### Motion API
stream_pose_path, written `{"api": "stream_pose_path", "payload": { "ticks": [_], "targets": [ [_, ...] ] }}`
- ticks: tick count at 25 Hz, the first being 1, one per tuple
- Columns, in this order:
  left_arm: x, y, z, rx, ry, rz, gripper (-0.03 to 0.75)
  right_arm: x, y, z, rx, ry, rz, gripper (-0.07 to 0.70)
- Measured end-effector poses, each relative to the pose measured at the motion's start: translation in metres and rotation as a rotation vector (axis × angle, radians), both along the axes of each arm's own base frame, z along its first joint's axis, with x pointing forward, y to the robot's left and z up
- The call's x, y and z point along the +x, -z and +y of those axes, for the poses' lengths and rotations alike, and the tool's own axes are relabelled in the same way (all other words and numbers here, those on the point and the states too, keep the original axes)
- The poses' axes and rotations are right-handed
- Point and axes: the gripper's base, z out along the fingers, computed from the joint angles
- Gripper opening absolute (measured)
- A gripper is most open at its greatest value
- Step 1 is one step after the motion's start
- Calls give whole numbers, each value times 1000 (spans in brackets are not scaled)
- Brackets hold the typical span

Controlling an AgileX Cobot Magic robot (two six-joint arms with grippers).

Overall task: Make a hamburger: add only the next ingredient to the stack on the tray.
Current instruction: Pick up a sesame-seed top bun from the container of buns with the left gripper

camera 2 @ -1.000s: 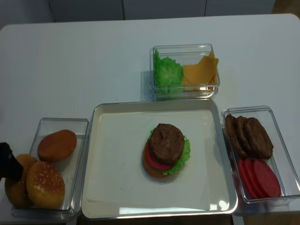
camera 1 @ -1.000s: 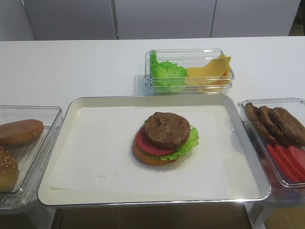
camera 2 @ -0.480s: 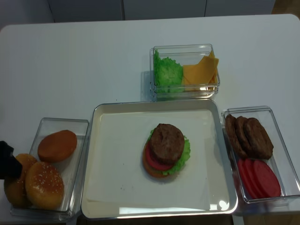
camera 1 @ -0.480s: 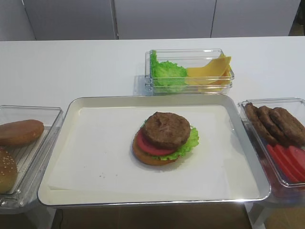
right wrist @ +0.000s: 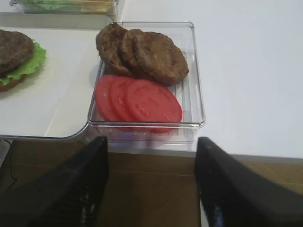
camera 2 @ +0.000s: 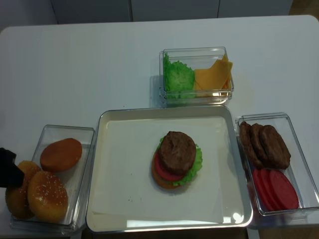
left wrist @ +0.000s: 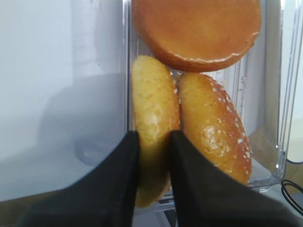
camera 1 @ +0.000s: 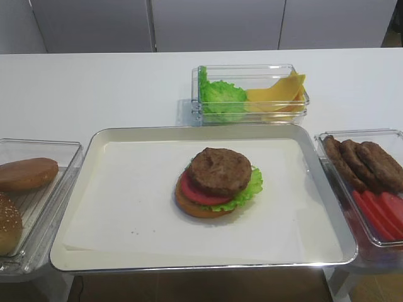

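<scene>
From the first high view no arm shows; the silver tray point(camera 1: 94, 141), lined with white paper, sits on the white table point(camera 1: 94, 88) with the stack point(camera 1: 218, 182) near its middle, patty on top of tomato, lettuce and bottom bun; a clear tub point(camera 1: 63, 151) just left of the tray holds a smooth bun point(camera 1: 26, 173) and, nearer the camera, the sesame bun point(camera 1: 7, 223) at the picture's edge; a second tub point(camera 1: 252, 68) behind the tray holds lettuce point(camera 1: 220, 95) and cheese slices point(camera 1: 277, 94); a third tub point(camera 1: 352, 132) on the right holds patties point(camera 1: 365, 162) and tomato slices point(camera 1: 378, 211); in the other high view a black bit of the left gripper point(camera 2: 9, 172) pokes in at the left edge over the bun tub; from the right wrist, the right gripper point(right wrist: 151, 189) hangs off the table's near edge below the patty tub, its fingers point(right wrist: 90, 184) wide apart with nothing between them; from the left wrist, both dark fingers press the sides of a pale bun piece point(left wrist: 154, 104) standing on edge, and the sesame bun leans against it just beside the outer finger, not gripped.
</scene>
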Motion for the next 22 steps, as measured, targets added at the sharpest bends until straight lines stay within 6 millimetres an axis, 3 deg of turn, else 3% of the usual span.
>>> {"api": "stream_pose_path", "payload": {
  "ticks": [9,14,22],
  "targets": [
    [-2,-8,-2,2,-3,-35,89,0,0,0,0,0,0,450],
    [5,-31,-3,1,-11,-124,87,0,0,0,0,0,0,449],
    [17,-83,-7,-35,-41,-333,81,0,0,0,0,0,0,449]
  ]
}}
